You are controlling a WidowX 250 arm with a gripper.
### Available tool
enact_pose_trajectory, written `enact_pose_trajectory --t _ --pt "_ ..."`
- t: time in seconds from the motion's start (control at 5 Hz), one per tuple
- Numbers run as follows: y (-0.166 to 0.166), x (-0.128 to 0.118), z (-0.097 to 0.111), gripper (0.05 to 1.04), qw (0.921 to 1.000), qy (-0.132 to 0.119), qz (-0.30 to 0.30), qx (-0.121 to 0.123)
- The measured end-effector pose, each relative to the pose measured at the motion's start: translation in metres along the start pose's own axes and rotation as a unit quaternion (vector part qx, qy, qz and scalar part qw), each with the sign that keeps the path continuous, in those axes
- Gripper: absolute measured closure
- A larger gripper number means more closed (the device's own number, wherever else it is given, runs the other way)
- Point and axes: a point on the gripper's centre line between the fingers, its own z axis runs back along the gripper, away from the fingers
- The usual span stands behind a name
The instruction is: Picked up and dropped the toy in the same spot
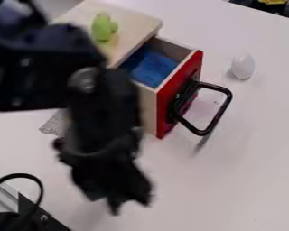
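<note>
Presently, in the camera view, we are seeing the black arm (35,67) entering from the upper left and covering a good part of the left side. Its gripper (130,198) is hanging below the middle, on the left half, and is pointing downward over the pale surface (243,180). How wide or narrow the gripper is standing, we cannot tell, and we are seeing nothing certain held in it.

The green toy (103,28) is standing upright on the light wooden top (137,22) of a small box, well apart from the gripper. We are finding the drawer of this box pulled out, and its red front (186,81) is facing the right side. On this front a black handle (220,113) is sticking outward. Inside the drawer, a blue lining (150,67) is showing.

To the right of the drawer, a white egg-shaped object (243,66) is resting on the surface, apart from the handle. Behind the arm, we are noticing a piece of greyish mesh (55,122) lying at the left of the box. In the lower left corner, a black cable (20,175) is making a curve near a metal rail (3,196). At the upper right edge, a yellow item (272,2) is partly showing.
</note>
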Motion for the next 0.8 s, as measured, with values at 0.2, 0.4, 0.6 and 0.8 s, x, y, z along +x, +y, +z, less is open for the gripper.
enact_pose_trajectory --t 0.2,0.4,0.6,0.8 --pt "0.028 -0.004 -0.023 0.688 0.9993 0.033 0.016 0.005" --pt "0.045 -0.001 -0.038 0.688 0.9980 0.053 0.035 0.005" --pt "0.051 0.011 -0.045 0.633 0.9975 0.054 0.046 0.005" --pt "0.049 0.018 -0.045 0.308 0.9977 0.047 0.048 0.011"
